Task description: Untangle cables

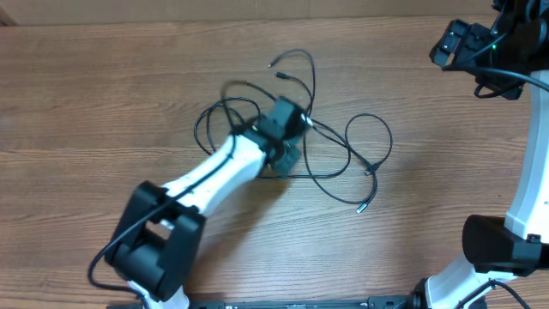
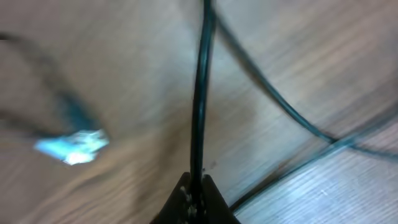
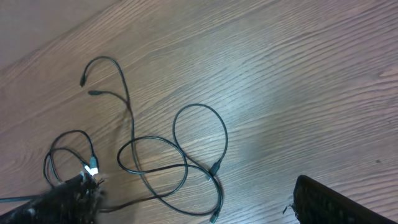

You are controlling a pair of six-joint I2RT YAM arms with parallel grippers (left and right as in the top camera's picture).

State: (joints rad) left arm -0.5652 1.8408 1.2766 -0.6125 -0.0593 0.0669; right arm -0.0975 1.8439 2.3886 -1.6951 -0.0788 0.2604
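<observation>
Several thin black cables (image 1: 343,150) lie looped and crossed in the middle of the wooden table, with small plugs at their ends (image 1: 362,207). My left gripper (image 1: 287,129) sits over the tangle's left part. In the left wrist view its jaws (image 2: 195,194) are shut on one black cable (image 2: 200,93), which runs straight up the frame, and a silvery plug (image 2: 74,146) lies blurred at the left. The loops also show in the right wrist view (image 3: 199,143). My right gripper (image 1: 467,43) is raised at the far right corner, away from the cables; its dark body and the arm show.
The wooden table (image 1: 103,112) spreads around the tangle. The left arm's white links (image 1: 214,172) reach in from the front left. The right arm's base (image 1: 497,249) stands at the front right.
</observation>
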